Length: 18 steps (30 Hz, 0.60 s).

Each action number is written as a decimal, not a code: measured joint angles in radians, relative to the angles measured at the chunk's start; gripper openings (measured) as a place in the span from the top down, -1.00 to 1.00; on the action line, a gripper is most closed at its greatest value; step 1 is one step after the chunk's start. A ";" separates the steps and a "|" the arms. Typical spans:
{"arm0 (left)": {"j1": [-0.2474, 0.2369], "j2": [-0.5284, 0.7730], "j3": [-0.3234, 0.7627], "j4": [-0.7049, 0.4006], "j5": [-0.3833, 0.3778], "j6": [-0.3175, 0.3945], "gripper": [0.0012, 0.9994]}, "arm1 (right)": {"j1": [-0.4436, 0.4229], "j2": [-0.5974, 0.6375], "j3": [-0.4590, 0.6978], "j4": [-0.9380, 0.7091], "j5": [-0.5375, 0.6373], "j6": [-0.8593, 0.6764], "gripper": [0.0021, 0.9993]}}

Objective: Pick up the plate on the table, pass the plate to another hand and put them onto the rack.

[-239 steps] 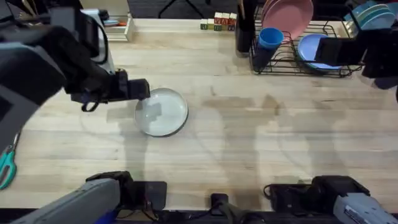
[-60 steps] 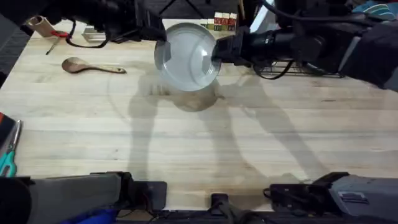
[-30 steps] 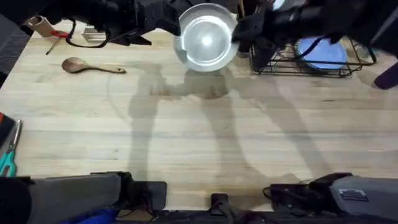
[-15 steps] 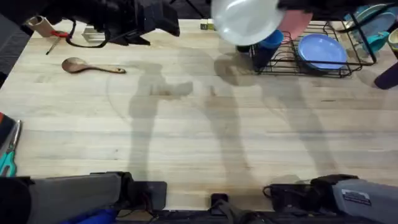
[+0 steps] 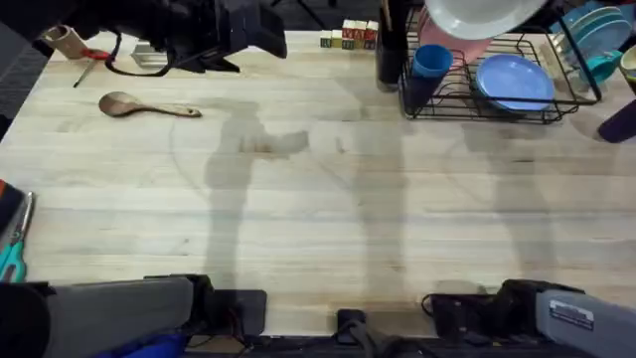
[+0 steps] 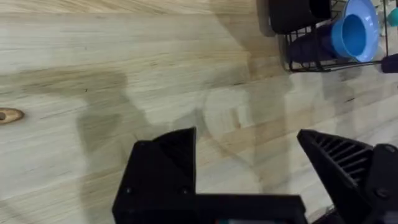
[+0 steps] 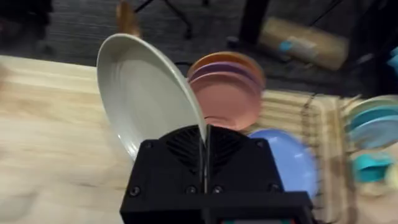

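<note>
The white plate (image 5: 481, 14) hangs tilted at the far edge, above the black wire rack (image 5: 489, 107). In the right wrist view my right gripper (image 7: 205, 135) is shut on the rim of the plate (image 7: 146, 93), which stands on edge above the table. My left gripper (image 5: 266, 30) hovers over the far left-centre of the table (image 5: 328, 219), well away from the plate. Its fingers (image 6: 166, 163) are spread wide with nothing between them, so the left gripper (image 6: 249, 168) is open.
The rack holds a pink plate (image 5: 449, 46), a light blue plate (image 5: 514, 82) and a blue cup (image 5: 432, 62). Teal plates (image 5: 596, 28) stand in a second rack at the far right. A wooden spoon (image 5: 149, 104) lies at the far left and scissors (image 5: 10, 254) at the left edge.
The plate has passed from between both grippers to the right gripper alone, then moved right and farther back over the rack. The left gripper has moved up and farther back and is now still, open.
</note>
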State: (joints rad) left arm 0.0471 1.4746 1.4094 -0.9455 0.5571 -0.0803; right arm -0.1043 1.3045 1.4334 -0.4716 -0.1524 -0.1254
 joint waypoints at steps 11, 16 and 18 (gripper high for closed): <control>0.000 0.000 0.000 0.000 0.000 0.000 -0.99 | -0.057 0.000 0.000 0.086 0.003 -0.464 0.95; 0.000 0.000 0.000 0.000 0.000 0.000 -0.99 | -0.057 0.000 0.000 0.093 0.003 -0.716 0.95; 0.000 0.000 0.000 0.000 0.000 0.000 -0.99 | -0.057 0.001 0.000 0.093 0.003 -0.798 0.95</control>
State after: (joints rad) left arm 0.0471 1.4746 1.4094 -0.9451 0.5569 -0.0805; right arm -0.1616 1.3050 1.4334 -0.3784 -0.1490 -0.9237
